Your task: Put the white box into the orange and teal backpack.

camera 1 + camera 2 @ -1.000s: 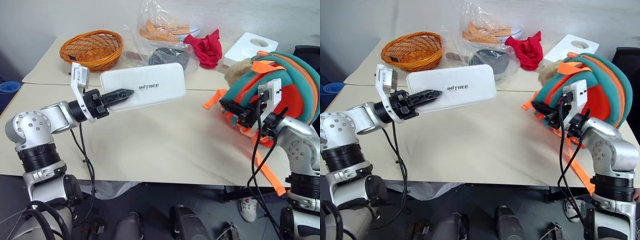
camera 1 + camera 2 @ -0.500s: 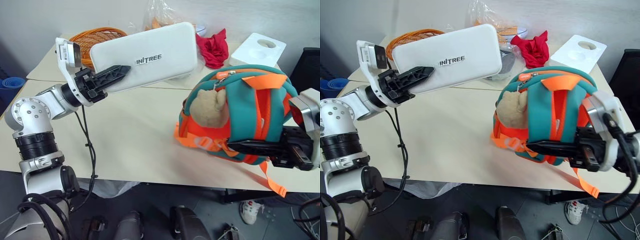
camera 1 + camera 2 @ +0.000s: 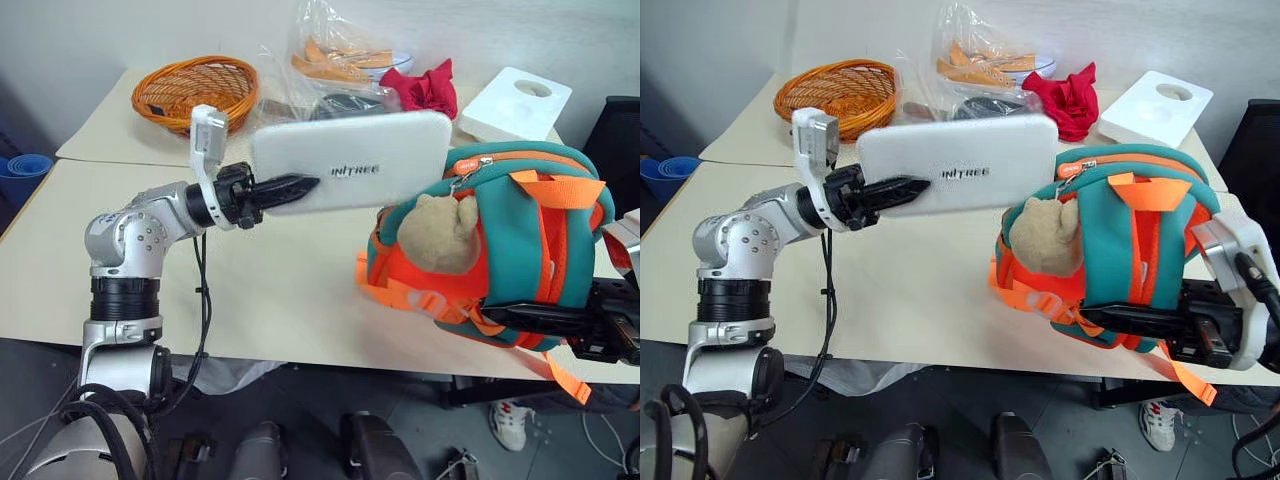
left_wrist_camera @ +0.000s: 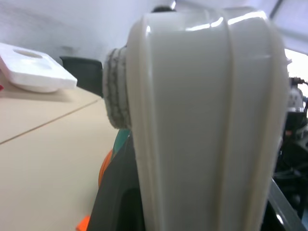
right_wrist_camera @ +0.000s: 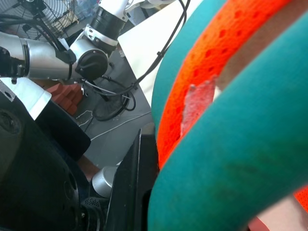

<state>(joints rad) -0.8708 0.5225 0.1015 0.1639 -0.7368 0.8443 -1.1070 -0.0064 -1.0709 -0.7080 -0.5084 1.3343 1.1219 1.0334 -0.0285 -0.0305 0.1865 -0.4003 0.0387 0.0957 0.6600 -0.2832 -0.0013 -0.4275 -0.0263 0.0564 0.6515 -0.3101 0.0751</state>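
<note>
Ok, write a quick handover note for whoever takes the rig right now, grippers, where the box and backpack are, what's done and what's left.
Left gripper: shut on the white box, held lengthwise above the table, far end by the backpack's top.
Right gripper: shut on the orange and teal backpack, holding it upright at the table's near right edge.
Done: both things picked up and brought together.
Left: get the box into the backpack; whether the zipper is open cannot be told.
</note>
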